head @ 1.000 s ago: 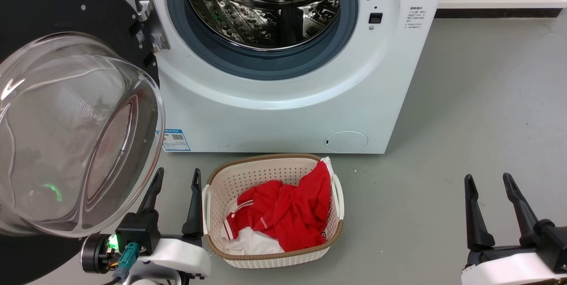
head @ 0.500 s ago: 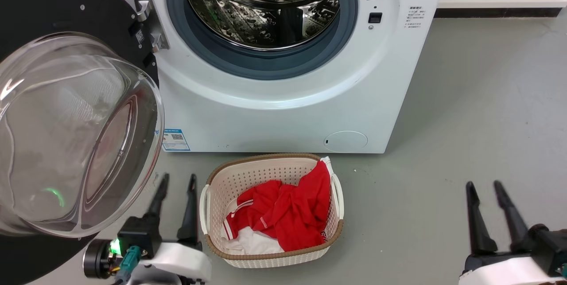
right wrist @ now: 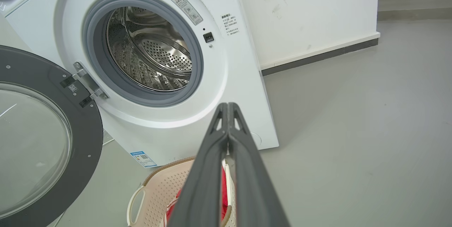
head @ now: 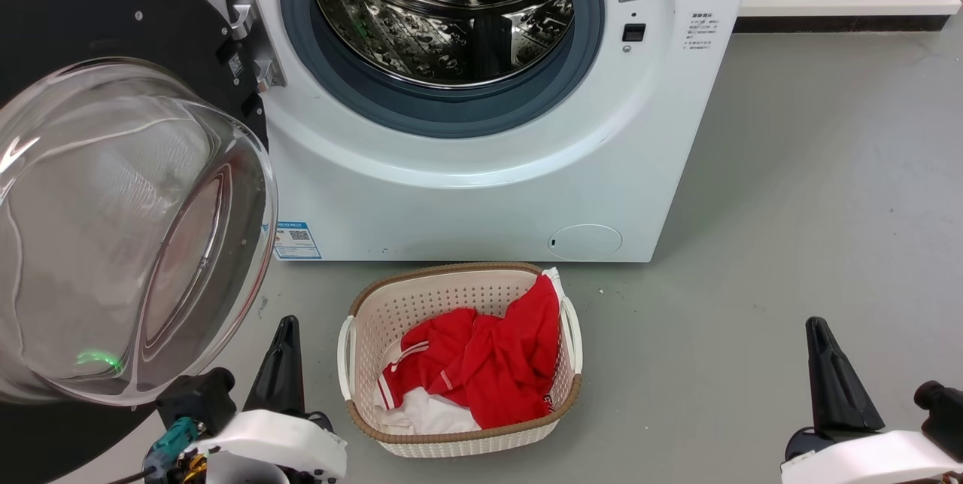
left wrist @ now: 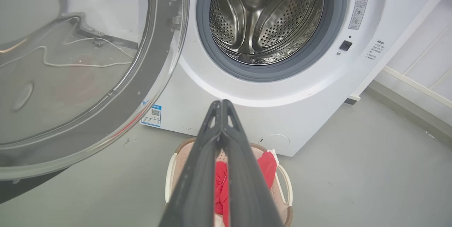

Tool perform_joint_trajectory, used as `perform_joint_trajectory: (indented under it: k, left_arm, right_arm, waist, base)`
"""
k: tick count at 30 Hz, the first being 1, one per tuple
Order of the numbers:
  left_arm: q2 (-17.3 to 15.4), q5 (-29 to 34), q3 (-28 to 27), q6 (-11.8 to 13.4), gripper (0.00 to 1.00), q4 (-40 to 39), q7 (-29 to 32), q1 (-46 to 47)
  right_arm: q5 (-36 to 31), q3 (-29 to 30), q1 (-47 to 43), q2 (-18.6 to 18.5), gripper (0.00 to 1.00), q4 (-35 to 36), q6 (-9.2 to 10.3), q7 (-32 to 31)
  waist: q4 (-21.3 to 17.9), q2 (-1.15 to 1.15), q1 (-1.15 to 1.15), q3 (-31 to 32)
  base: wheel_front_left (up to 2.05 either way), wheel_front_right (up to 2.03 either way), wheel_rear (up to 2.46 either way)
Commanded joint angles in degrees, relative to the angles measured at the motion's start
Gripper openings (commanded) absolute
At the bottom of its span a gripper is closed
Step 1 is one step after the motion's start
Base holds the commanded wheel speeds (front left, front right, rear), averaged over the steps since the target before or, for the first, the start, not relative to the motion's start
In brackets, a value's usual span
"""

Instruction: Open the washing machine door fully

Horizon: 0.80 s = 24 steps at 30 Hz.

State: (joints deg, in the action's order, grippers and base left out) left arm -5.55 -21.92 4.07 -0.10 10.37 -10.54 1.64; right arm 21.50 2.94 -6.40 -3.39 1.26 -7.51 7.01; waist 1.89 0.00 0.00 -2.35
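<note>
The washing machine door [head: 90,17], a large black disc with a bulging clear glass bowl [head: 113,228], stands swung out to the left on its metal hinge [head: 248,32]. The white washing machine [head: 481,198] shows its steel drum [head: 444,10] inside a blue-grey gasket. My left gripper [head: 286,324] is shut and holds nothing, in the air above the floor just right of the door's lower edge and apart from it. My right gripper [head: 816,322] is shut and holds nothing at the lower right, far from the door. The door [left wrist: 70,78] lies left of the shut left gripper [left wrist: 221,102]. The right gripper [right wrist: 228,104] points at the machine's front.
A white wicker-look basket [head: 376,303] holding red and white clothes [head: 481,363] sits on the grey floor in front of the machine, between my two grippers. A wall with a dark skirting [head: 843,21] runs at the far right. Open floor stretches to the right.
Both grippers went from open to shut and drew back toward the bottom of the head view. The door has not visibly moved.
</note>
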Motion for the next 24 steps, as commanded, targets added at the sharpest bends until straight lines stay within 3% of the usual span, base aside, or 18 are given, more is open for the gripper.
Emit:
perform_joint_trajectory:
  k: [1,4,24]
  left_arm:
    - [-0.1,-1.9,-0.5,-0.3,0.00,-0.7,0.3,1.6]
    - [0.1,-6.9,-1.2,-0.9,0.00,-0.4,1.5,1.8]
    - [0.8,-24.3,-3.8,-2.7,0.00,0.6,5.8,2.7]
  right_arm:
    - [2.1,-0.1,1.7,-0.5,0.00,0.4,0.00,-0.1]
    - [7.5,-0.3,2.6,-0.8,0.00,-0.8,0.01,-0.7]
    - [25.9,-0.5,5.4,-1.4,0.00,-4.6,0.01,-3.2]
  waist:
    - [0.0,0.00,0.00,0.0]
    - [-0.1,0.00,0.00,0.1]
    - [-0.4,0.00,0.00,0.5]
  base:
    - [0.00,0.00,0.00]
    - [0.00,0.00,0.00]
    - [0.00,0.00,0.00]
